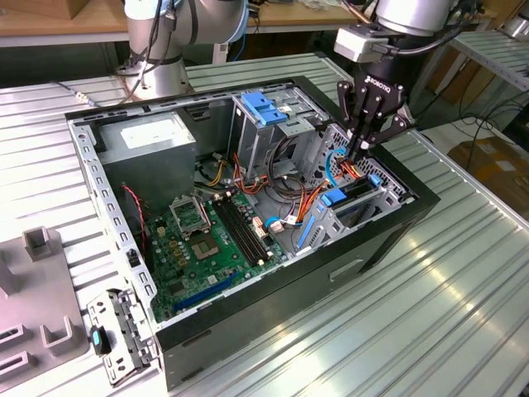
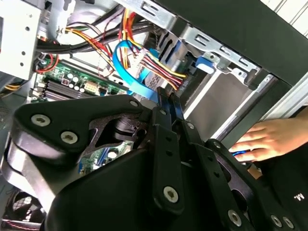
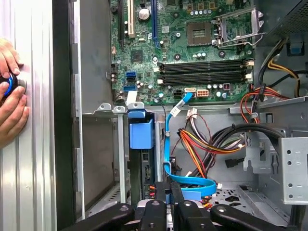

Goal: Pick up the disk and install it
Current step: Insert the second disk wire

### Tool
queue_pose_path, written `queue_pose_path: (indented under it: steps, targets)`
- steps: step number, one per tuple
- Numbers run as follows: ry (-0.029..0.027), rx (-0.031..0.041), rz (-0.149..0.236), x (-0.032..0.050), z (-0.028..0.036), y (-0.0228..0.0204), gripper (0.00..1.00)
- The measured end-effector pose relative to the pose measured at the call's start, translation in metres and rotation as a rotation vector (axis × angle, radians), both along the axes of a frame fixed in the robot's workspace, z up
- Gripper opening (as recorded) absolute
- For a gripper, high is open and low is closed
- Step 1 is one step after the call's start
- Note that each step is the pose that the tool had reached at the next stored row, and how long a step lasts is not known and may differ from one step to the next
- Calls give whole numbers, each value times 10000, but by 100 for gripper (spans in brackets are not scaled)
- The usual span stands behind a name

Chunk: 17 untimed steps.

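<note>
This is a robotics lab or workshop set up for computer assembly work. An open desktop computer case point(image 1: 248, 207), its motherboard point(image 1: 202, 240) and wiring bare, lies on a ribbed metal surface point(image 1: 463, 281) with the grey base of a robot arm point(image 1: 161, 50) bolted at its far edge, and grey fixture blocks point(image 1: 41, 289) sit on the exterior view's left. Wooden benches point(image 1: 273, 15), cardboard boxes point(image 1: 492, 161) and loose cables stand behind and beside it.
</note>
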<state>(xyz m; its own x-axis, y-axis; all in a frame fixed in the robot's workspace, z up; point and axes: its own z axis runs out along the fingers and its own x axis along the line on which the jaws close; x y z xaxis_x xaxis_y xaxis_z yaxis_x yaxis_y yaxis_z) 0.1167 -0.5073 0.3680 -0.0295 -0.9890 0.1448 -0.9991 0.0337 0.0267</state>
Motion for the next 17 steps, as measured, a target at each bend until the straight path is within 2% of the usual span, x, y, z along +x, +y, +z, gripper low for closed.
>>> queue_pose_path:
  steps: [1,2,4,5,6,11,14,16,17]
  targets:
    - [-6,32,14,-4,-9,-35,16]
    - [-11,57,23,-9,-15,-53,16]
    - [-32,174,53,-45,-34,-88,16]
    - [-71,225,67,-69,-45,-110,16]
    - [-108,246,76,-84,-50,-121,16]
    - [-252,293,107,-137,-60,-151,16]
    - [-375,300,138,-166,-65,-169,16]
    - [-420,300,162,-178,-67,-175,16]
    - [-423,300,168,-179,-67,-176,16]
